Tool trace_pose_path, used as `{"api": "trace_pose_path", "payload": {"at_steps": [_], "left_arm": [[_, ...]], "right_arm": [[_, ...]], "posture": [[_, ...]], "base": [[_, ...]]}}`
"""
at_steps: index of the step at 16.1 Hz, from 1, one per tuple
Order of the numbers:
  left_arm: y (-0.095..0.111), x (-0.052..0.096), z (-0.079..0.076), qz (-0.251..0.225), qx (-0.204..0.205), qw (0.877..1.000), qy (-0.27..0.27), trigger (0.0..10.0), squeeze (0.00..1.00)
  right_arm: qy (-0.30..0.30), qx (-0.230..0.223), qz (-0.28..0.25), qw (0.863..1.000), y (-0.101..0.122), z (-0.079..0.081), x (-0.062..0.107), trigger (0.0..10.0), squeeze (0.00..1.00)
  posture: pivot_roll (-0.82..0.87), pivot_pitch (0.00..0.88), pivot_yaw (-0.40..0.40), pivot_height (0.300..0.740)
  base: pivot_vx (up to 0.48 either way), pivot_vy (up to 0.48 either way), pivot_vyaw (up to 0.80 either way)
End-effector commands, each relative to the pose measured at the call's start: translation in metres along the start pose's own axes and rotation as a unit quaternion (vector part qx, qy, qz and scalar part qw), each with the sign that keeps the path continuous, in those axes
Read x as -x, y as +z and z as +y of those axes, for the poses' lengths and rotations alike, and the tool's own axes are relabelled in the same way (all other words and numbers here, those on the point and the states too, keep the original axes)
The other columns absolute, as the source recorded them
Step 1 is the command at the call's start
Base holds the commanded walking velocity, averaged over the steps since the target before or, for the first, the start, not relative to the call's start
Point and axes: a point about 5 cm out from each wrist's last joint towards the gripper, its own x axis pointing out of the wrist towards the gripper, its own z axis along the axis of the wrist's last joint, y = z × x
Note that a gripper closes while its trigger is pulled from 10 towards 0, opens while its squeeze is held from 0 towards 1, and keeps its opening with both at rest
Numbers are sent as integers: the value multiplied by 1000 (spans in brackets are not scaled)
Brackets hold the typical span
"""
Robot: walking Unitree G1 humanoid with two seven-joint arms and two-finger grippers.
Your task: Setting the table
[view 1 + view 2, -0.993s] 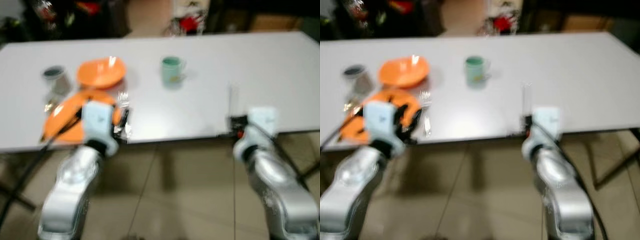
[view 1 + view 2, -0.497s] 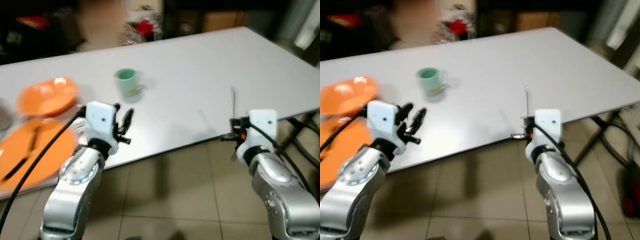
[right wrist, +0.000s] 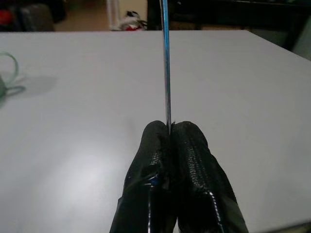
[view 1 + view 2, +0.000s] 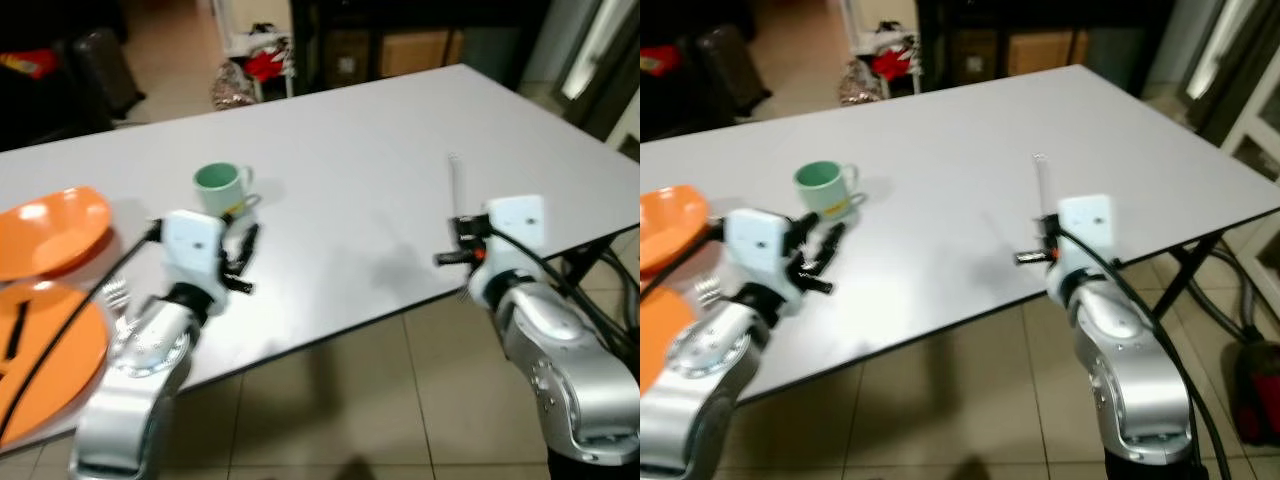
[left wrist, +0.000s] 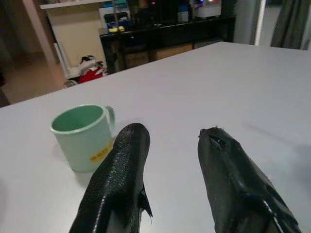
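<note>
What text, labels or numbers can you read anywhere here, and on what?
Small yellow sticker on the pale green ceramic mug: red print, too blurred to read.
White housing of the left end effector: a faint blue mark, not legible.
Nothing else readable on the white rectangular table.

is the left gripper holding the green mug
No, the left gripper is open and empty, with the green mug standing apart on the table.

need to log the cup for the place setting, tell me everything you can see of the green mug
The green mug is pale mint, glossy like ceramic or plastic, with one loop handle and a small yellow label low on its side. It stands upright on the white table, looks empty, and nothing touches it. The open left gripper hovers just short of it.
</note>
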Motion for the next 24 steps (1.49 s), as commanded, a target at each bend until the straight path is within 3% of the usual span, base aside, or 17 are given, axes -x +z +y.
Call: {"api": "trace_pose_path", "payload": {"at_steps": [1,4,8,12,14,18,20,24], "left_arm": [[3,0,-3,-5,3,1000,-5,10000,0],[1,1,2,1,-1,1000,6,10000,0],[1,3,8,7,-20,1000,-3,10000,0],[5,3,10,9,-43,998,-49,10000,0],[8,4,9,17,-44,995,-86,10000,0],[6,10,-7,42,-51,977,-205,10000,0],[4,11,-8,55,-53,970,-232,10000,0],[2,10,-10,68,-55,963,-255,10000,0]], "right_arm": [[15,1,-2,1000,1,-2,-2,10000,0],[76,12,8,997,6,7,-18,10000,0],[103,45,36,993,8,6,-50,10000,0],[107,76,73,989,9,6,-87,10000,0],[99,107,128,981,1,1,-105,10000,0],[67,167,172,969,-9,-22,-121,10000,0],[50,185,183,964,-11,-31,-123,10000,0],[40,177,201,963,-16,-40,-124,10000,0]], "posture": [[-94,36,55,740],[-90,36,52,740],[-75,55,47,740],[-52,68,61,740],[-26,64,65,740],[-12,53,87,740],[-19,47,100,740],[-27,48,109,740]], "base": [[0,0,0],[0,0,0],[0,0,0],[0,0,0],[0,0,0],[0,0,0],[0,0,0],[0,0,0]]}}
